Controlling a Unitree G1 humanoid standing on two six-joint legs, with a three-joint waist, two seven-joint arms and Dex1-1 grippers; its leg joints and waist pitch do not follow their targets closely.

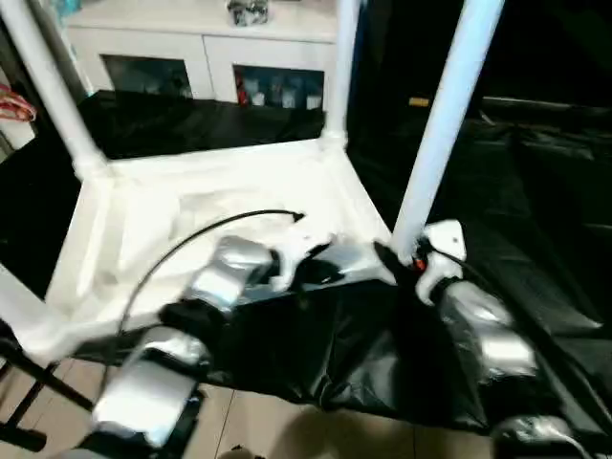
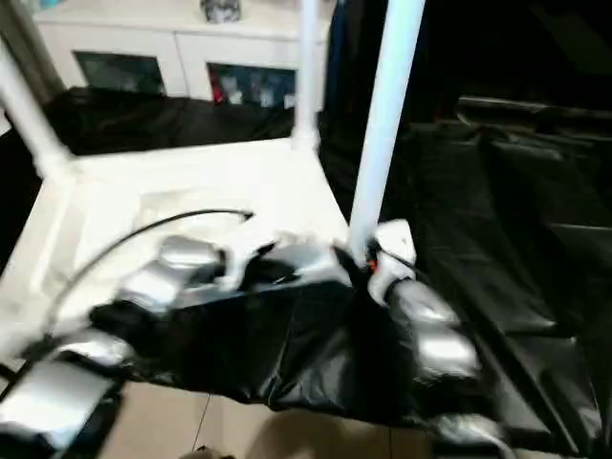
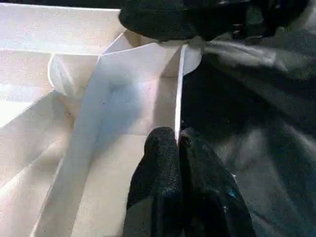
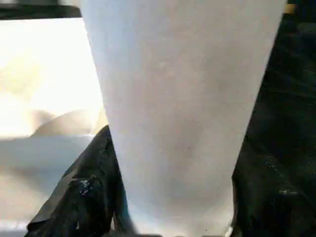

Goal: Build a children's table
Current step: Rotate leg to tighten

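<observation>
The children's table lies upside down on a black sheet, its white ribbed underside [image 1: 191, 201] facing up. Its legs stand upright in the corner sockets: far left [image 1: 53, 86], far right [image 1: 341, 67] and near right [image 1: 445, 115]. A further leg [image 1: 19, 306] shows at the near left corner. My left gripper [image 3: 177, 143] is shut on the thin near rim [image 3: 178, 89] of the top, close to the near right corner. My right gripper [image 1: 406, 258] is shut around the base of the near right leg [image 4: 182, 98], with black fingers [image 4: 91, 197] pressed against its side.
A black sheet [image 1: 535, 191] covers the surface under and to the right of the table. A white cabinet with glass doors [image 1: 206, 48] stands behind. A black cable [image 1: 191, 239] arcs over my left forearm. Tan floor [image 1: 249, 421] and a black stand [image 1: 29, 382] lie near me.
</observation>
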